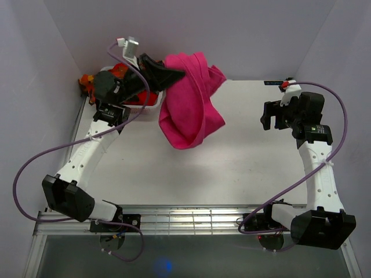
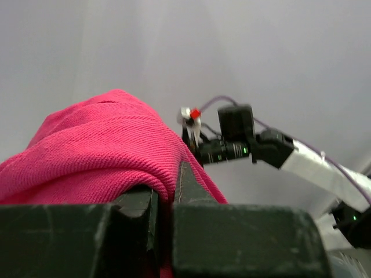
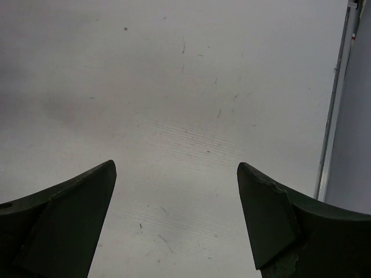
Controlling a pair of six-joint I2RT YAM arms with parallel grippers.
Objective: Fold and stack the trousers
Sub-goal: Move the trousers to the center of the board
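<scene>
The magenta-pink trousers point(image 1: 191, 101) hang bunched from my left gripper point(image 1: 174, 74), lifted above the table's back middle, their lower end near the surface. In the left wrist view the pink cloth point(image 2: 98, 150) is pinched between the shut fingers point(image 2: 188, 185). The orange patterned trousers point(image 1: 119, 78) lie in the white basket point(image 1: 152, 106) at the back left, mostly hidden by my left arm. My right gripper point(image 1: 268, 116) is open and empty over the bare table at the right; its fingers point(image 3: 261, 226) are wide apart.
The white table point(image 1: 232, 168) runs to the purple walls at the back and sides. A metal rail point(image 1: 191, 220) lines the near edge by the arm bases. The right arm point(image 2: 278, 152) shows in the left wrist view.
</scene>
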